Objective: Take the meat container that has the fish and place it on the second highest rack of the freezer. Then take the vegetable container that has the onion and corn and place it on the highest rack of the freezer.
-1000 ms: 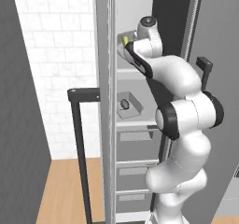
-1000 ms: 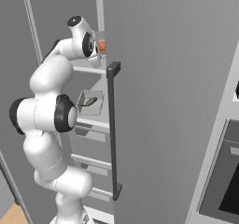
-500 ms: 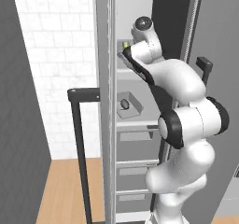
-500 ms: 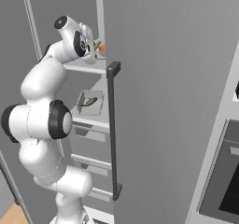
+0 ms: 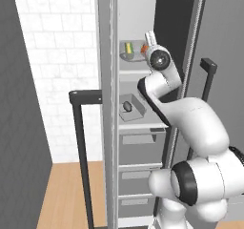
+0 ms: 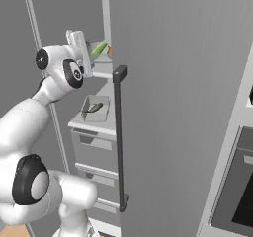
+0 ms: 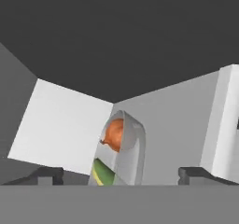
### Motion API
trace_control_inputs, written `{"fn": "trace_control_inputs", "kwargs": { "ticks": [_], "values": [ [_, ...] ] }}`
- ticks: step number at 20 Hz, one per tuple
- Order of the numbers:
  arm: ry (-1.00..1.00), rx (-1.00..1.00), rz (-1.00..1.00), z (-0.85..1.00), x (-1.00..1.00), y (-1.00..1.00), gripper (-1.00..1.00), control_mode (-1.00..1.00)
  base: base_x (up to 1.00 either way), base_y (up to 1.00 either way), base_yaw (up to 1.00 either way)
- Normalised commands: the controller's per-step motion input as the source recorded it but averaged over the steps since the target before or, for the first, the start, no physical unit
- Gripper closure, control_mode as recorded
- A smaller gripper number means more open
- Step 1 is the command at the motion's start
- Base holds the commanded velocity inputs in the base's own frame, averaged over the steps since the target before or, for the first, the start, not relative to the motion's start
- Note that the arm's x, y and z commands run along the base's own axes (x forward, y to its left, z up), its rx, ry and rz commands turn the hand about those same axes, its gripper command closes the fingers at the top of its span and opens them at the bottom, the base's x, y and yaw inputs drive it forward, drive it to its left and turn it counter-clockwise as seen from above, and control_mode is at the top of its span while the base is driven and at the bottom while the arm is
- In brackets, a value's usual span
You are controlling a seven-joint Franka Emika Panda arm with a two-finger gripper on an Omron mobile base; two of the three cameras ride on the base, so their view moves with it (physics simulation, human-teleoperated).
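Tall narrow grey freezer (image 5: pixel 107 128), door swung open. Topmost pale grey rack (image 5: pixel 131 64) carries the shallow grey vegetable bowl (image 5: pixel 129 56), holding the yellow green-husked corn cob (image 5: pixel 128 47) and round orange-brown onion (image 7: pixel 114 133). Second rack (image 6: pixel 91 125) below bears the grey meat tray (image 6: pixel 95 107) with small dark fish (image 6: pixel 94 107). Pincer (image 7: pixel 120 174) open, fingertips wide apart, nothing gripped, just in front of the bowl.

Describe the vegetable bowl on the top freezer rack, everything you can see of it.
The vegetable bowl is shallow, pale grey and smooth-looking. It sits upright on the highest rack of the freezer. Inside it lie the corn, yellow with green husk, and the orange-brown onion. The gripper is open, its fingertips clear of the bowl on either side.
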Motion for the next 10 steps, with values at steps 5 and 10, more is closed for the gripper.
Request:
{"fn": "trace_control_inputs", "kwargs": {
  "ticks": [5, 10],
  "values": [
    [-0.56, 0.03, 0.0, 0.05, -1.0, 0.0, -1.0, -1.0, 0.0, 0.0, 0.0],
    [-0.55, 0.02, 0.0, 0.01, -1.0, 0.0, -1.0, -1.0, 0.0, 0.0, 0.0]
  ]
}}
